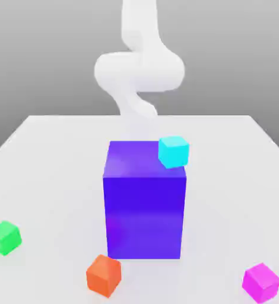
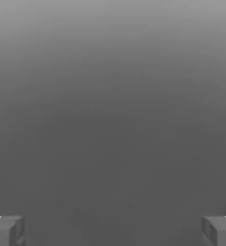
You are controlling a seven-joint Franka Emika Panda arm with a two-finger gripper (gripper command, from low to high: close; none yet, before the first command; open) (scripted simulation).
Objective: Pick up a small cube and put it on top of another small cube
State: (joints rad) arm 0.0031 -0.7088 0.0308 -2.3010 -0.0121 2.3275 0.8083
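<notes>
Starting with the biggest item: white desk point(image 1: 41, 172) carries everything, arm point(image 1: 139, 68) rises behind the middle of it. Large blue block point(image 1: 145, 202) stands at desk centre, tall, flat-sided, and it blocks at most the foot of the arm in the exterior view. Not a small cube, so likely just an obstacle.

Small cubes next. Cyan cube point(image 1: 173, 151) appears at the blue block's top corner toward the exterior view's right; can't tell if it rests on that corner or sits on the desk behind it. Orange cube point(image 1: 104, 275) lies just in front of the block on the desk, turned corner-on. Magenta cube point(image 1: 262, 282) is near the front on the exterior view's right, green cube point(image 1: 5, 237) well apart on the exterior view's left. None touch each other.

Fingers point(image 2: 4, 229): tips show at the edges of the hand view, spread fully wide, nothing between them; gripper point(image 2: 113, 230) holds nothing.

Handling guess: cubes look rigid, light, smooth-faced, not fragile. Probably slippery if pinched on edges, so take two opposite flat faces, centred, fingers squared to the cube's rotation. Orange needs a wrist turn to match. Stacking needs flat, aligned release; small top face gives little margin.
</notes>
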